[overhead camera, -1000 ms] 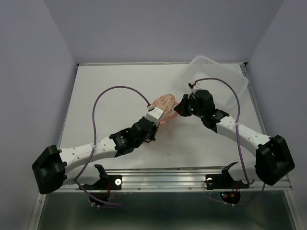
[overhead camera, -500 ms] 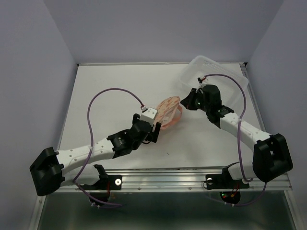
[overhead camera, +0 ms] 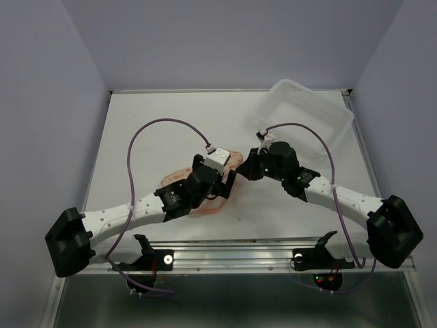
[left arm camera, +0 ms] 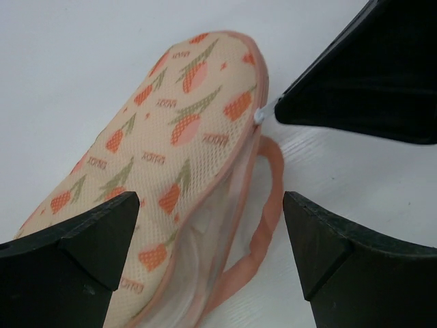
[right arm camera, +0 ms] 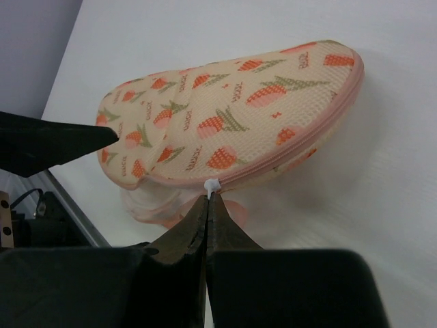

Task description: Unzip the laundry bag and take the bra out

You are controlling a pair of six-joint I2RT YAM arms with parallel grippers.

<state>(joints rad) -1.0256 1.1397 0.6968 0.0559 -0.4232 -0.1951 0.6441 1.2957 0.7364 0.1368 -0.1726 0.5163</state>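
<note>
The laundry bag (left arm camera: pixel 171 157) lies on the white table, cream mesh with orange and green print and a pink zipper rim. My left gripper (left arm camera: pixel 212 239) hangs open over its near end, one finger to each side, touching nothing. Beside the bag curls its pink loop (left arm camera: pixel 270 198). My right gripper (right arm camera: pixel 208 201) is shut on the white zipper pull (right arm camera: pixel 212 186) at the bag's rim. The seam gapes to the left of the pull, showing white lining (right arm camera: pixel 157 201). The bra is hidden. From above, the bag (overhead camera: pixel 235 158) lies mostly under the left wrist.
A clear plastic tub (overhead camera: pixel 307 113) sits tilted at the back right of the table. Purple cables arch over both arms. The table's metal front rail (overhead camera: pixel 239 254) runs along the near edge, with the arm bases at its two ends.
My left gripper has opened and let go of the bag, which now rests lower on the table. My right gripper has drawn the zipper pull leftward and nearer.
</note>
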